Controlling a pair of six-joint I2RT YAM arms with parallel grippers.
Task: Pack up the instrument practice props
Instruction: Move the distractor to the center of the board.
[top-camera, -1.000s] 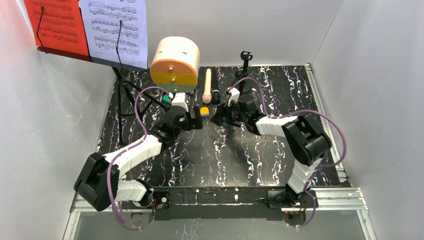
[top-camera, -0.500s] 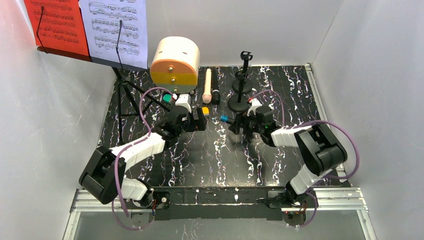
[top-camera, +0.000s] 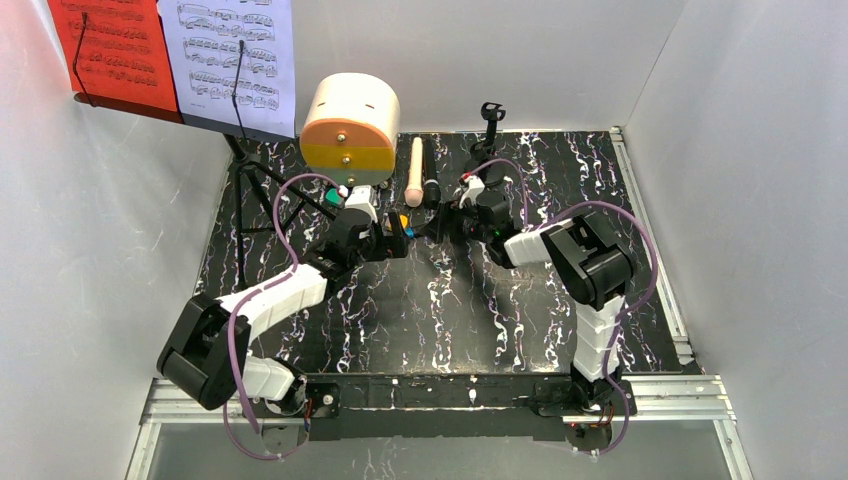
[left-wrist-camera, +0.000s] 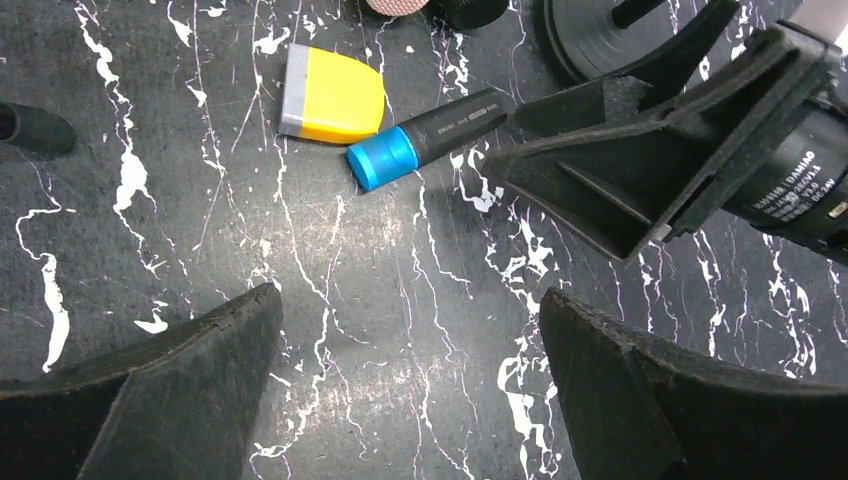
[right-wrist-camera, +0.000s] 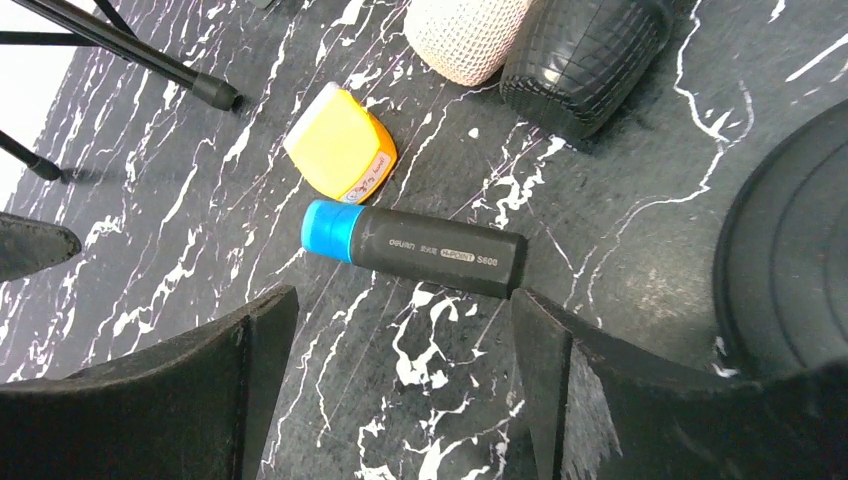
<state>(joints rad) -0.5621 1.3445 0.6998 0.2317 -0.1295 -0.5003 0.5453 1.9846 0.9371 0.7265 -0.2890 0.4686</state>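
Far centre, cream box (top-camera: 350, 125), contents hidden. Just right: cream microphone (top-camera: 416, 170), black microphone (top-camera: 432, 192), mic holder (top-camera: 490, 112). Far left, music rack (top-camera: 240, 168) bearing red page (top-camera: 110, 50), white page (top-camera: 235, 55). Left jaws, right jaws: open, empty, either side of marker (right-wrist-camera: 415, 248), yellow block (right-wrist-camera: 340, 153) beside it.

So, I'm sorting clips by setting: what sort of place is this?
Probably a robot test cell, staged as a music-practice corner: white panel walls around a marbled table, two arms bolted to its near edge, sheet-music pages on a music rack.

blk+wht arms (top-camera: 283, 293), purple cables (top-camera: 278, 210)
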